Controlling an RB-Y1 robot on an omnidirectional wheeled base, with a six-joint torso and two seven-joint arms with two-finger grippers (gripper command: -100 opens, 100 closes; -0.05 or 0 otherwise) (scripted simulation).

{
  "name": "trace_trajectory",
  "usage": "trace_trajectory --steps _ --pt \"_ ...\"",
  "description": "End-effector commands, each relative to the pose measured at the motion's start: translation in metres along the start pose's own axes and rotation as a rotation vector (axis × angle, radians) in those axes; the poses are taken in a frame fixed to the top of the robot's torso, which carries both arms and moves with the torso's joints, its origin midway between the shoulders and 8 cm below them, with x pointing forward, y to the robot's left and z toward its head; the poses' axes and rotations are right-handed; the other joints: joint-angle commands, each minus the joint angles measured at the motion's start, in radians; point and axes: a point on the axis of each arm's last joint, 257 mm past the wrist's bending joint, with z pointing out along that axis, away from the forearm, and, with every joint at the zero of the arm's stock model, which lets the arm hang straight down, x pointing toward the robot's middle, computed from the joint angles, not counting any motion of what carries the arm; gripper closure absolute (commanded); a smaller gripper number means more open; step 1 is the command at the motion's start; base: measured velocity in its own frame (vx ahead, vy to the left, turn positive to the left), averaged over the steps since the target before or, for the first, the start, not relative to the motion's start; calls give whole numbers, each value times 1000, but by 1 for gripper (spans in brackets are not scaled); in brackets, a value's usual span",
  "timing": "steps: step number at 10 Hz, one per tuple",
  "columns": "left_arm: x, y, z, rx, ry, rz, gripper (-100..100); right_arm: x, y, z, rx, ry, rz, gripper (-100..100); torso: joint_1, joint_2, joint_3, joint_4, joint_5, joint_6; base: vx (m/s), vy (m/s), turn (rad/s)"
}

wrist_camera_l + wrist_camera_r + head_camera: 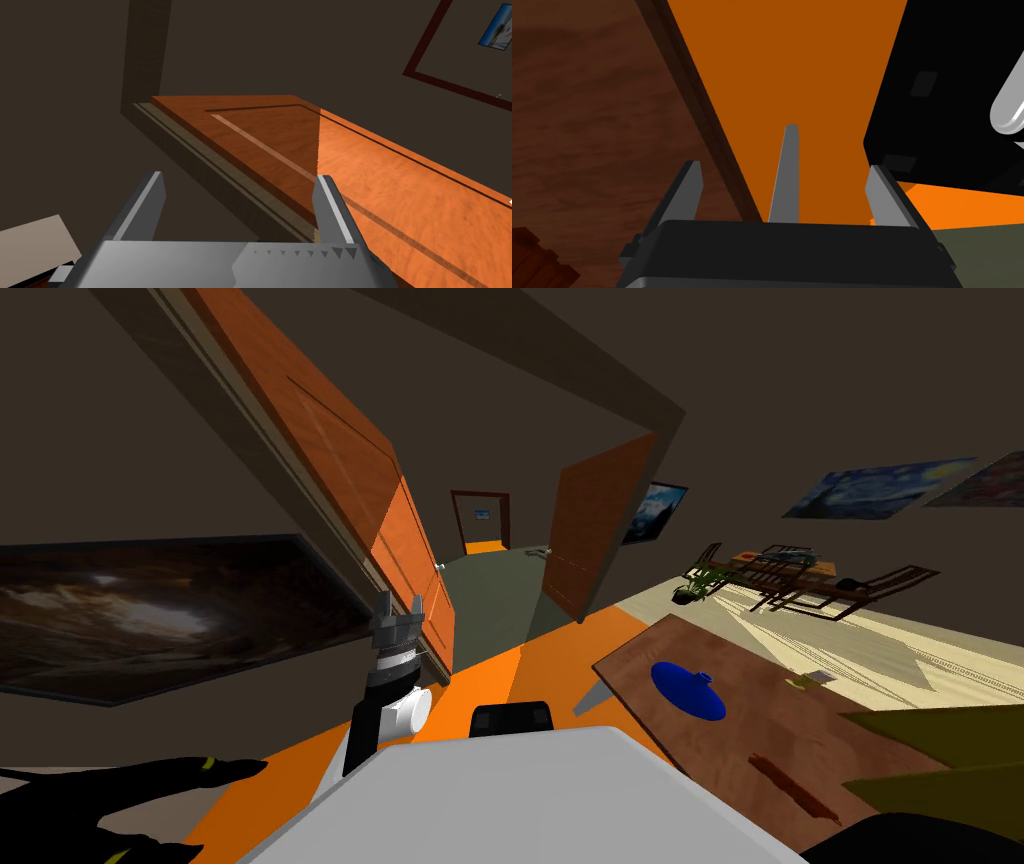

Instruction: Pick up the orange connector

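Table [760, 723] cut by lower edge, small item [818, 678] at its edge too small to tell

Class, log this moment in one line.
left hand open by orange panelled door | right hand open at edge of brown wooden table

On your right, the head view shows a brown, wood-grained worktop [700, 728] standing on the orange floor [540, 673]. A flat, deep blue thing with a small knob [688, 690] lies near its far end. Farther towards the far right edge you find a small grey piece [820, 677] just beside a small yellowish one [797, 684]. A long, dark red-brown strip [795, 788] lies on the near part, well apart from the blue thing.
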Motion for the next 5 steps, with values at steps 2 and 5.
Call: trace_trajectory --steps 2,5 --pt "0 0 0 0 0 0 0 18 -16 -6 28 35 -9 -100 -1 0 0 0 -1 1 63 -88 58" --pt "0 0 0 0 0 0 0 48 -37 -19 56 111 -57 -100 -1 0 0 0 0 1 94 -117 114"
